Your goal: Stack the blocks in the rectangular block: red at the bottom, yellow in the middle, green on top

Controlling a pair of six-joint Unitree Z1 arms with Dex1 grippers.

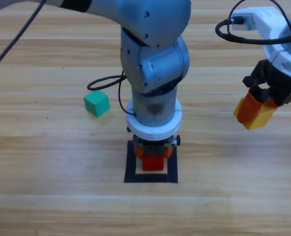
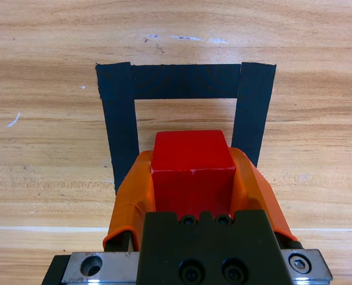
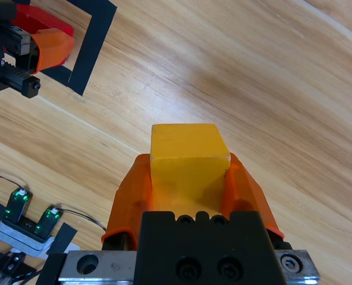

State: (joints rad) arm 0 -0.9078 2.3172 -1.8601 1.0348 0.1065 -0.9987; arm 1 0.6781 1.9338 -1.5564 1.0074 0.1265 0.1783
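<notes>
Between left hand [image 2: 191,178] jaws, red [image 2: 192,163] (clamped)

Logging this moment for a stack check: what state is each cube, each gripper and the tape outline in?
Red cube: clamped in the left gripper, over the tape rectangle.
Yellow cube: clamped in the right gripper, held off to the right.
Green cube: loose on the table, left of the rectangle.
Tape rectangle: nothing stacked yet.

A: Where is the high view looking from?
B: It is looking down at an angle on the bench [image 1: 47,196].
A: And the wrist views?
B: Each is peering closely along its own end effector. All three are sharing the black tape rectangle [image 1: 130,164] [image 2: 188,81] [image 3: 93,35].
</notes>
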